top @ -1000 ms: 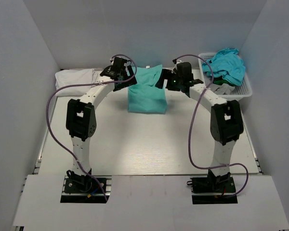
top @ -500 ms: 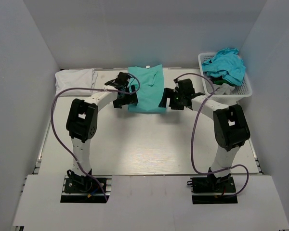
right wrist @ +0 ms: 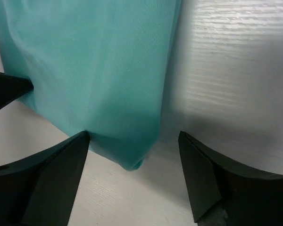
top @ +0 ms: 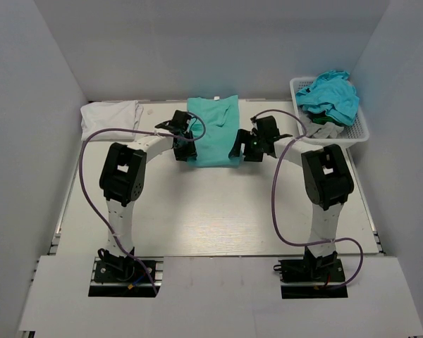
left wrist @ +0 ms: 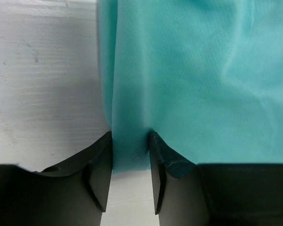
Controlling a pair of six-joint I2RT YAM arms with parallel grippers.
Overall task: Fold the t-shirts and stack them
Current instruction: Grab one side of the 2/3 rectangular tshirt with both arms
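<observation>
Mint-green t-shirt (left wrist: 193,84) — edge between left gripper's closing fingers; corner inside parted right gripper (right wrist: 134,137)

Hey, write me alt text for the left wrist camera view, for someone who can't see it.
The left gripper is closing around the near edge of a mint-green t-shirt with its two black fingers. The shirt fills most of the frame above, and white table shows to its left.
</observation>
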